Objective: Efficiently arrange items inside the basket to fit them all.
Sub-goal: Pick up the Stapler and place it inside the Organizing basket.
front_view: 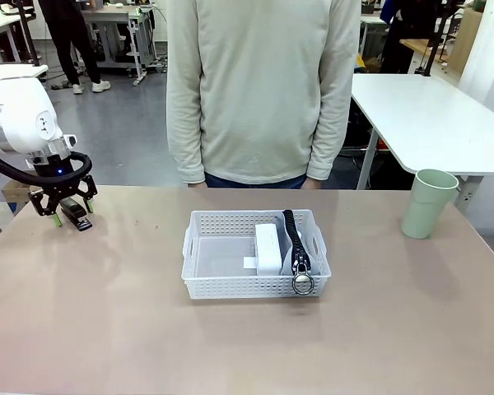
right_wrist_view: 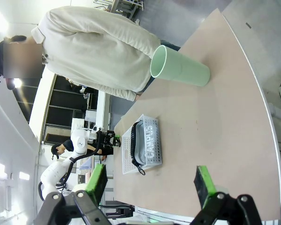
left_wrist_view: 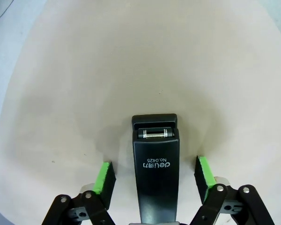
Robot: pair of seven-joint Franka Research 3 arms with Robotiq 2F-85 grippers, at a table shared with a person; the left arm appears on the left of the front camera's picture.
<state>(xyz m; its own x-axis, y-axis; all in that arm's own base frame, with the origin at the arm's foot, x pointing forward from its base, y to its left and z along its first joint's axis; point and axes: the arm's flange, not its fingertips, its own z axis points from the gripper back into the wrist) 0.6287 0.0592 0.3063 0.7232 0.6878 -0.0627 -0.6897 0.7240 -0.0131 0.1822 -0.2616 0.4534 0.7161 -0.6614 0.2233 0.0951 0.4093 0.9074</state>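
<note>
— Tan surface [front_view: 107, 329], two claws. What is the left claw [left_wrist_view: 153, 177] doing?
— It is spread wide around the small black stapler [left_wrist_view: 155, 154], one pad on each side, not squeezing. The right claw [right_wrist_view: 152, 185] is wide too and holds nothing.
— And the basket [front_view: 199, 284]?
— The white block [front_view: 267, 247] and the grey pouch [front_view: 296, 265] lie inside. The stapler sits far left, and the green cup [front_view: 428, 202] stands far right. Two things are left to go in, I think.

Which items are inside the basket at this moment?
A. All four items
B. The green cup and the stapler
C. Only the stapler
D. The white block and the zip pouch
D: the white block and the grey zip pouch lie side by side in the basket. The pale green cup stands on the table off to the basket's right, and the black stapler lies far to its left.
</note>
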